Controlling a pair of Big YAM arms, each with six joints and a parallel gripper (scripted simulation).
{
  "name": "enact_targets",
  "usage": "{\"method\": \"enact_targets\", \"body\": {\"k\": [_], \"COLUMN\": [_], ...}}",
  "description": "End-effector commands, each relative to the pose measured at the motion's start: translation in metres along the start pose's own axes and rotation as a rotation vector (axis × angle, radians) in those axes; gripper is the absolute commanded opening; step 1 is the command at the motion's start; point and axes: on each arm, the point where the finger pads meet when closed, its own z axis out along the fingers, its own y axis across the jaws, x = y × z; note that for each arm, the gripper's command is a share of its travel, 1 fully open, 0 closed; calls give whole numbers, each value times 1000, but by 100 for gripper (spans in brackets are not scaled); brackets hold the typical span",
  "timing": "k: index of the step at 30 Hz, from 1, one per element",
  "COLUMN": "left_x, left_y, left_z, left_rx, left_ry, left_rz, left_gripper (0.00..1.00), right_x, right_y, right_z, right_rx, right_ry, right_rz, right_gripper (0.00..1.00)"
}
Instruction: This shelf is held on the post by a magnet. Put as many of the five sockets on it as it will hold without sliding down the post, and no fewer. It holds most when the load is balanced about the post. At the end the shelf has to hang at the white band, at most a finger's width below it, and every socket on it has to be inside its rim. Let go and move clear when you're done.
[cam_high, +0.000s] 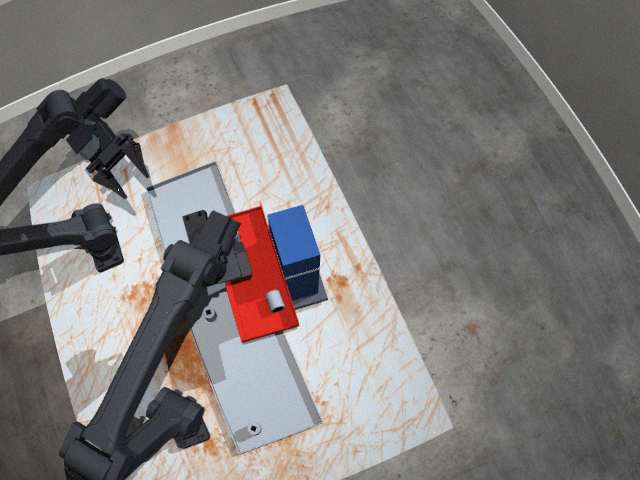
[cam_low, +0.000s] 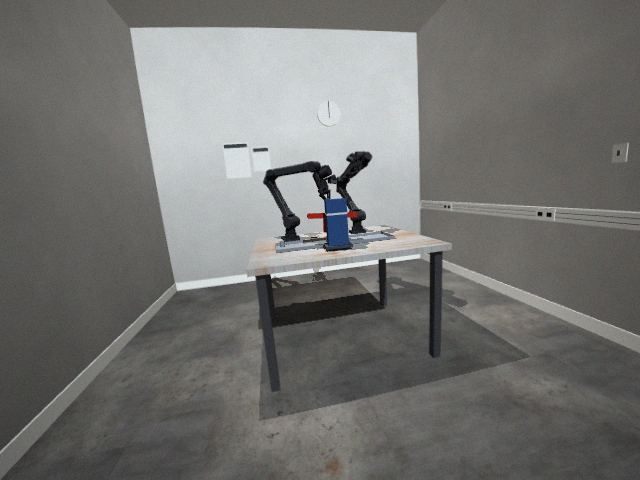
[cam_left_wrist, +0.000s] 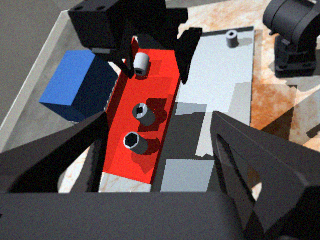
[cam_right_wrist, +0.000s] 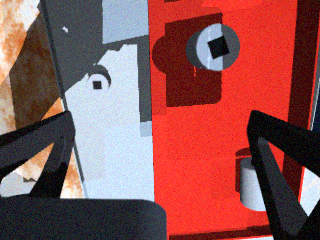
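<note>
The red shelf (cam_high: 256, 289) (cam_low: 315, 215) (cam_left_wrist: 127, 93) (cam_right_wrist: 195, 195) hangs on the blue post (cam_high: 293, 235) (cam_low: 338, 230) (cam_left_wrist: 70, 80), about level with the white band (cam_low: 336, 213). One socket (cam_high: 275, 301) (cam_left_wrist: 141, 64) (cam_right_wrist: 252, 185) lies on its side on the shelf. Two more stand upright there: a middle socket (cam_left_wrist: 141, 111) (cam_right_wrist: 218, 47) and a socket (cam_left_wrist: 133, 141) nearer the left arm. One socket (cam_high: 208, 313) (cam_right_wrist: 97, 83) stands in the grey tray beside the shelf; another socket (cam_high: 253, 428) (cam_left_wrist: 231, 37) stands near its far end. My right gripper (cam_left_wrist: 157, 79) (cam_right_wrist: 160, 120) is open and empty above the shelf. My left gripper (cam_high: 135, 187) (cam_left_wrist: 159, 120) is open and empty, away from it.
The long grey tray (cam_high: 263, 382) (cam_left_wrist: 225, 60) (cam_right_wrist: 110, 150) lies under and beside the shelf. The right forearm crosses over the tray and hides part of the shelf in the top view. The post stands on a dark base (cam_high: 319, 296) (cam_low: 338, 247).
</note>
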Motion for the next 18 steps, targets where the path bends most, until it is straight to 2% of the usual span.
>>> {"method": "enact_targets", "body": {"k": [1, 9, 14, 18], "left_x": [-23, -23, -23, -23], "left_y": [9, 9, 9, 9], "left_z": [-8, -8, -8, -8], "left_rx": [-10, -10, -10, -10], "left_ry": [-14, -14, -14, -14], "left_rz": [52, 52, 52, 52], "left_gripper": [65, 65, 65, 65], "right_x": [-27, -58, -64, -65], "right_y": [4, 43, 53, 55], "right_z": [-39, -123, -136, -138], "right_rx": [105, 367, 440, 456], "right_ry": [-103, -291, -316, -318], "right_rz": [-12, -99, -130, -137], "right_gripper": [100, 100, 100, 100]}}
